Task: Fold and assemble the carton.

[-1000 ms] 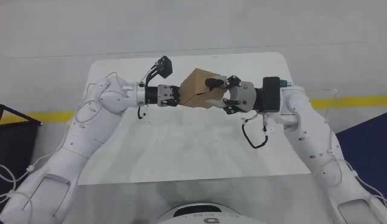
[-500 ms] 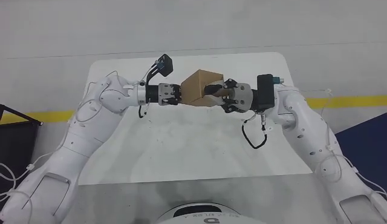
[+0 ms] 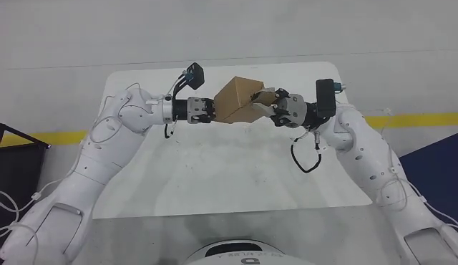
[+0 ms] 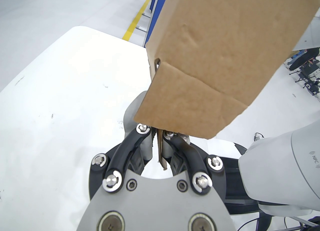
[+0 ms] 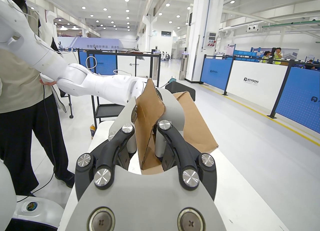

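A brown cardboard carton [image 3: 240, 99] hangs in the air above the far middle of the white table [image 3: 215, 172], held between both arms. My left gripper [image 3: 212, 111] is shut on a flap at the carton's left end; in the left wrist view that flap edge sits pinched in the gripper [image 4: 157, 133] below the carton's body [image 4: 225, 42]. My right gripper [image 3: 266, 109] is shut on a folded flap at the carton's right end. In the right wrist view the creased flap [image 5: 147, 122] stands between the fingers [image 5: 172, 114].
The table's far edge lies just behind the carton. A black cable [image 3: 304, 157] loops below my right forearm. Bare tabletop stretches toward the near edge.
My right gripper has turned at the wrist and closed onto the carton's right flap, shifting slightly right. The carton has tilted a little. The left gripper kept its hold.
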`<state>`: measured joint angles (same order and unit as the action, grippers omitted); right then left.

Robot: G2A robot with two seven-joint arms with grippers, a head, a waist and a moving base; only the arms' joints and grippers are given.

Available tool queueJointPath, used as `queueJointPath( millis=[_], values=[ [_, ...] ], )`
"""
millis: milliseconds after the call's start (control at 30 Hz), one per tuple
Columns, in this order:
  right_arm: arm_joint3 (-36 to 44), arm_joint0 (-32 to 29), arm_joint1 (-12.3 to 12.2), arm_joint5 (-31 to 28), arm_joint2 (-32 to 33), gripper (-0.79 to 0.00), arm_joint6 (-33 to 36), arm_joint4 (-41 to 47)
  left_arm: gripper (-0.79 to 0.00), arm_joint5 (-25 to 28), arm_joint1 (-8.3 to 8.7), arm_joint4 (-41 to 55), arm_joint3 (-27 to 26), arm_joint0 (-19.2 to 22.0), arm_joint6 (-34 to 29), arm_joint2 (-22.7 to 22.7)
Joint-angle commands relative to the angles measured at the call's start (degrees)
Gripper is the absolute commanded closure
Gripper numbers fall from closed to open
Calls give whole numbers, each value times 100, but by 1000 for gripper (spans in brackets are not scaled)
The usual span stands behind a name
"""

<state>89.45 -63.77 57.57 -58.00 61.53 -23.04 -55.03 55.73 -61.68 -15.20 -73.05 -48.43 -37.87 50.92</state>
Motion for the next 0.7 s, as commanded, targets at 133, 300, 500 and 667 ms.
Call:
queueJointPath(
  millis=[133, 300, 500, 667],
  values=[
    [2, -41, -52, 0, 100, -163, -19, 32, 0, 52, 3, 31, 22, 24, -7, -34],
    [17, -87, -83, 0, 173, -154, -8, 123, 0, 93, 6, 10, 32, 50, -32, -68],
    [131, -110, -114, 0, 218, -148, 75, 155, 0, 141, 18, -124, 38, 89, -64, -87],
    [344, -212, -153, 0, 390, -191, 7, -72, 0, 174, 31, -193, 61, 93, -63, -95]
  ],
)
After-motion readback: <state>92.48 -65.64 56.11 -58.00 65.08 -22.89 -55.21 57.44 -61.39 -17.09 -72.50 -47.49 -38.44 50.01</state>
